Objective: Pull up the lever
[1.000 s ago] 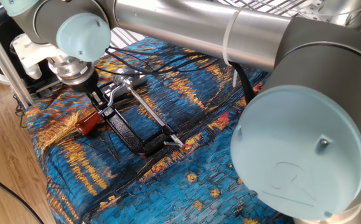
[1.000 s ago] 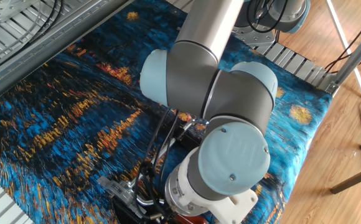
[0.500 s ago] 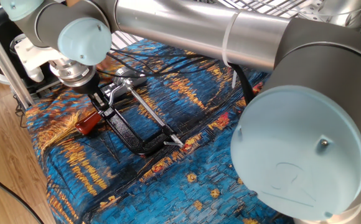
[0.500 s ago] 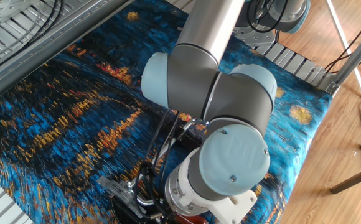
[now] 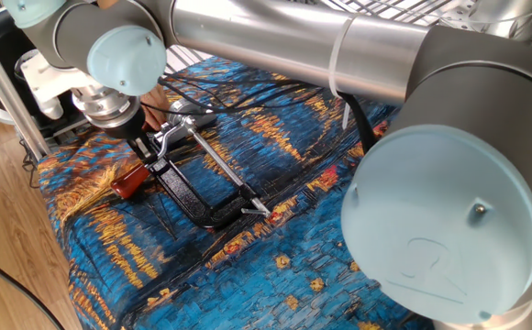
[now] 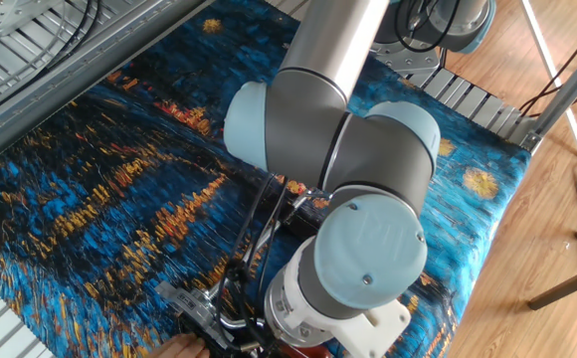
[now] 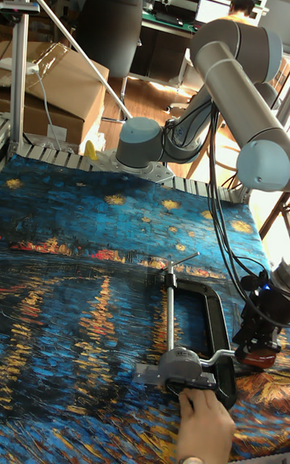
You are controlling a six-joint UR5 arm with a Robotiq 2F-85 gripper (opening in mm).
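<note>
My gripper (image 5: 143, 147) is down on the lever (image 5: 134, 178), fingers around its red handle; grip looks closed on it. Lever sits at the cloth's (image 5: 275, 275) corner edge, on the black clamp (image 7: 216, 335). 1 hand (image 7: 205, 425) presses on the clamp's base.
</note>
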